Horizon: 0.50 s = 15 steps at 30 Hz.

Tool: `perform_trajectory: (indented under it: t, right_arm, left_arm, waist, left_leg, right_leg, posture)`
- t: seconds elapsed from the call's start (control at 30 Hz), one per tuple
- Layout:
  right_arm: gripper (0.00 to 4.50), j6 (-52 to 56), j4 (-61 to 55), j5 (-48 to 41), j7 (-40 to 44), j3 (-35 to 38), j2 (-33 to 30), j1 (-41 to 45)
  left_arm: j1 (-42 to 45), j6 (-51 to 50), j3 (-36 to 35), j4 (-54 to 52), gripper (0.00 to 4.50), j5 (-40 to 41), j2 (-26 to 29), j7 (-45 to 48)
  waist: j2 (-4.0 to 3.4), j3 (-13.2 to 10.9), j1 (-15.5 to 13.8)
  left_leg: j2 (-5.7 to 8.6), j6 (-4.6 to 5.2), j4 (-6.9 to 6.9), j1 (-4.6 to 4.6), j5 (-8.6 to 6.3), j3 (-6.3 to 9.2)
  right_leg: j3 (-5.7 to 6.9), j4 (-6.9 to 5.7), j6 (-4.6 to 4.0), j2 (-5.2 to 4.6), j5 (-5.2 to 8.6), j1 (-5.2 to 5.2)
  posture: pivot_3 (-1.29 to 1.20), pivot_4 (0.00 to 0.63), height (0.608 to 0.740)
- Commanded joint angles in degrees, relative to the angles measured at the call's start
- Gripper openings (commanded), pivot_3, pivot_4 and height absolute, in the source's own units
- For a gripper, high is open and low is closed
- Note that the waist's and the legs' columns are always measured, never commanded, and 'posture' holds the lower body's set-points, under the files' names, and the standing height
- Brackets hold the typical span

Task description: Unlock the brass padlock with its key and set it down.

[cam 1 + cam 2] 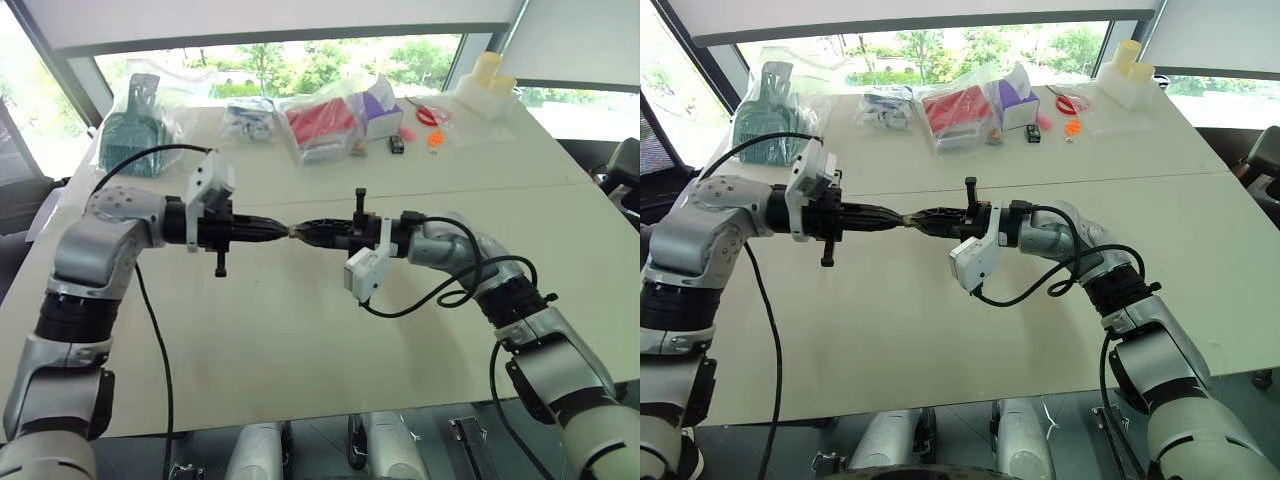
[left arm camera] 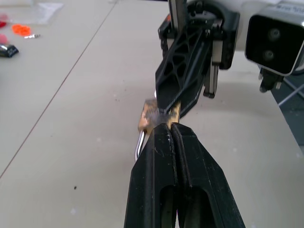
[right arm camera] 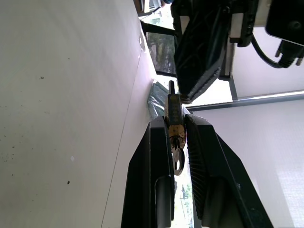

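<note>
While pinched between fingertips, brass padlock (image 3: 174, 124) looks scuffed, key (image 3: 177, 159) seemingly inserted.

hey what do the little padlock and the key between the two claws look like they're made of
The brass padlock looks like brass: a dull yellowish-gold body, somewhat worn. Its shackle seems to be bright steel, a thin silvery bar. The key looks like dull yellowish-gold metal with a holed head, possibly brass; the exact metal can't be told.

Pale table (image 1: 300, 330) before bright windows (image 1: 300, 60) with green trees outside.
</note>
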State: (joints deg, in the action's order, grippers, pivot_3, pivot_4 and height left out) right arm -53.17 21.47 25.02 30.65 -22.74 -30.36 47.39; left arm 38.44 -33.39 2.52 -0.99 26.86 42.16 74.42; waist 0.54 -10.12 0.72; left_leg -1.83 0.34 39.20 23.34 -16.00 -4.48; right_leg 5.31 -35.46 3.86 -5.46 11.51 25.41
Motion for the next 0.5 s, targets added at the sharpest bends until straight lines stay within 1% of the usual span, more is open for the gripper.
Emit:
perform_trajectory:
  t: [0.03, 0.17, 0.5]
  right_arm:
    - [0.00, -0.16, -2.47, -1.70, -0.35, 1.17, 0.08, 0.54]
    - [0.00, -0.15, -2.45, -1.71, -0.34, 1.16, 0.08, 0.58]
    - [0.00, 0.21, -3.32, -2.08, -0.23, 1.06, 0.28, 0.41]
  left_arm:
    - [-0.13, 0.89, -0.82, -0.86, 0.03, -0.01, 0.97, -0.35]
    - [-0.53, 1.08, -0.88, -0.71, 0.03, -0.06, 1.08, -0.67]
    - [0.20, 5.67, 0.67, 4.74, 0.03, -4.06, -1.36, -4.05]
  waist:
    - [0.00, 0.00, -0.04]
    - [0.00, 0.00, -0.03]
    - [0.00, 0.00, 0.00]
  left_leg:
    - [0.00, 0.00, 0.00, 0.00, 0.00, 0.00]
    - [0.00, 0.00, 0.00, 0.00, 0.00, -0.01]
    - [0.01, 0.00, 0.00, 0.00, 0.00, -0.02]
  right_leg:
    - [0.00, 0.00, 0.00, 0.00, 0.00, 0.00]
    - [0.00, 0.00, 0.00, 0.00, 0.00, 0.00]
    - [0.00, 0.00, 0.00, 0.00, 0.00, 0.00]
  posture:
    - [0.00, 0.150, 0.740]
    - [0.00, 0.150, 0.740]
    - [0.00, 0.150, 0.740]
